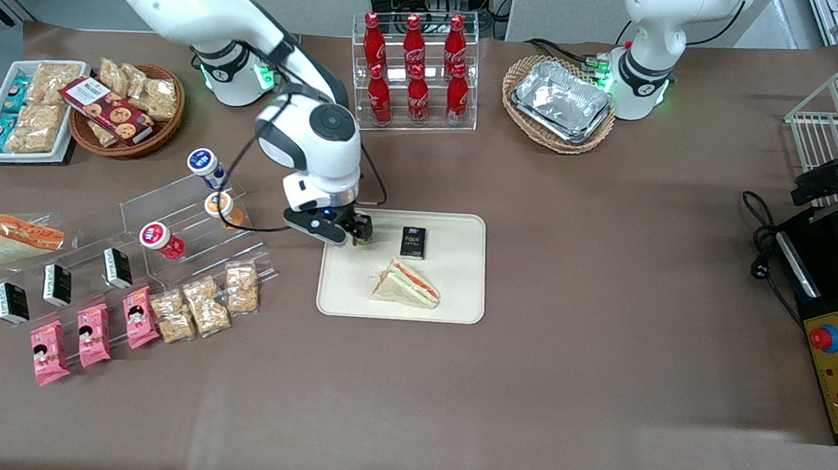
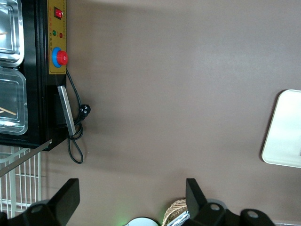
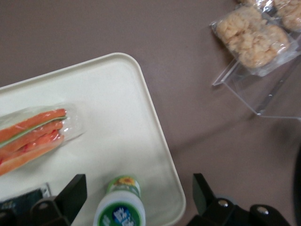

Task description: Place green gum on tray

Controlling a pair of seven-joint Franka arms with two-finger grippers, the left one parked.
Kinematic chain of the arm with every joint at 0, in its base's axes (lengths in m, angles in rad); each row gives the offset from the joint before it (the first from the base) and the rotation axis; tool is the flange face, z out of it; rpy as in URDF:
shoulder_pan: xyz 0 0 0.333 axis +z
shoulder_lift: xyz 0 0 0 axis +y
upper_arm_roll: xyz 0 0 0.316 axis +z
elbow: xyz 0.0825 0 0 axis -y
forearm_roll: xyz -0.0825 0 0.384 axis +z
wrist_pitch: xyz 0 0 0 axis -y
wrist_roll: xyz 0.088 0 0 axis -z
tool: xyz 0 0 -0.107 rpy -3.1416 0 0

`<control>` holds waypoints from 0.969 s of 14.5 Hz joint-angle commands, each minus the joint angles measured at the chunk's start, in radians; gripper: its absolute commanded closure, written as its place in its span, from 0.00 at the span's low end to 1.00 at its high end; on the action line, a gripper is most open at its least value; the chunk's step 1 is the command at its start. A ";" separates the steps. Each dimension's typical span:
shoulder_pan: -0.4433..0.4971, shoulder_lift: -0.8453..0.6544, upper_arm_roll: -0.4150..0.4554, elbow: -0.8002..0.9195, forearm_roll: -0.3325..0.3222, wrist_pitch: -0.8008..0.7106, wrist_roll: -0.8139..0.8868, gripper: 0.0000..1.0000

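Observation:
The green gum (image 3: 120, 207) stands upright on the cream tray (image 3: 108, 103), close to the tray's corner at the working arm's end, white lid with green label facing up. My right gripper (image 3: 137, 195) is open just above it, one finger on each side, with gaps between the fingers and the bottle. In the front view the gripper (image 1: 355, 235) hangs over that tray (image 1: 452, 281) corner, and only a sliver of the green gum (image 1: 364, 241) shows under it. A wrapped sandwich (image 1: 407, 283) and a black packet (image 1: 413, 242) also lie on the tray. The tray's edge shows in the left wrist view (image 2: 284, 129).
An acrylic step stand (image 1: 170, 210) beside the tray holds blue (image 1: 205, 164), orange (image 1: 222, 208) and red (image 1: 159, 239) bottles, with snack packets (image 1: 202, 304) in front. A cola bottle rack (image 1: 414, 72) and a basket of foil trays (image 1: 561, 101) stand farther from the camera.

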 commanded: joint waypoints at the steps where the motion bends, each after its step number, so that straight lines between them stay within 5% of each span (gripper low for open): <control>1: -0.094 -0.191 0.011 0.016 0.255 -0.132 -0.329 0.00; 4: -0.179 -0.346 -0.061 0.043 0.447 -0.292 -0.639 0.00; 7: -0.136 -0.438 -0.370 0.106 0.605 -0.441 -1.072 0.00; 10: -0.128 -0.441 -0.581 0.199 0.613 -0.543 -1.329 0.00; 14: 0.023 -0.423 -0.834 0.314 0.595 -0.571 -1.381 0.00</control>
